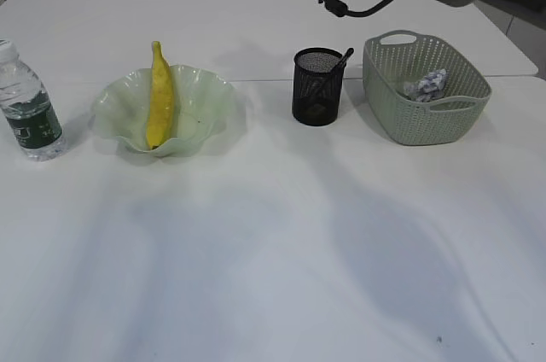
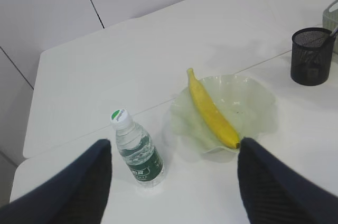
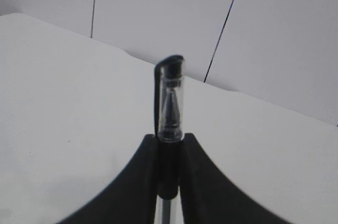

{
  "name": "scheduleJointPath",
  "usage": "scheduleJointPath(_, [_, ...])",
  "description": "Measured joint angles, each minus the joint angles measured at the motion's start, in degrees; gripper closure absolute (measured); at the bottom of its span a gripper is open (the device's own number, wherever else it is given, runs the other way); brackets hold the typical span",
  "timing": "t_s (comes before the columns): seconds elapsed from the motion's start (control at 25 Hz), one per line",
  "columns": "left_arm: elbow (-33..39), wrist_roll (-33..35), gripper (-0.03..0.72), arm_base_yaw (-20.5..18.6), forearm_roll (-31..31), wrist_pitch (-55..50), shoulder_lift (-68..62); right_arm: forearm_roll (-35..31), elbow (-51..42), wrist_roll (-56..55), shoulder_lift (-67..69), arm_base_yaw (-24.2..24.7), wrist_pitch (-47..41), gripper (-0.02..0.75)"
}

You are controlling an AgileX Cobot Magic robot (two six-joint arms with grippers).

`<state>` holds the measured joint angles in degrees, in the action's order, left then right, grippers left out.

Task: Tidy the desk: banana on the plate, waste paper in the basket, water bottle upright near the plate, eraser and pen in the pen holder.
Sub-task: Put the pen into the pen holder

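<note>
Right now my right gripper (image 3: 168, 152) is clamped on a pen (image 3: 170, 113), its clear cap standing above my fingers (image 3: 138, 182). The eraser (image 1: 334, 66) leans in the holder (image 1: 317, 87). Paper (image 1: 426, 84) lies in the basket (image 1: 425, 119) just right of the holder. Left of it, the banana (image 1: 159, 97) lies across the plate (image 1: 205, 110), and the bottle (image 1: 27, 106) stands upright beside it. My left gripper (image 2: 174, 182) hangs spread wide, empty, above the desk (image 1: 273, 251).
</note>
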<state>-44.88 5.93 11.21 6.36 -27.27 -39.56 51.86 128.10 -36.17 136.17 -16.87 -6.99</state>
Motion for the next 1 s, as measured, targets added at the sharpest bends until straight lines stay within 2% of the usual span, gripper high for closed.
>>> scheduleJointPath(0.6, [0.0,0.0,0.16,0.0,-0.11,0.0,0.0,0.39,-5.49,-2.05,0.0,0.0,2.42,0.651])
scheduleJointPath(1.0, [0.0,0.0,0.16,0.0,-0.11,0.0,0.0,0.39,-5.85,-3.27,0.0,0.0,2.91,0.651])
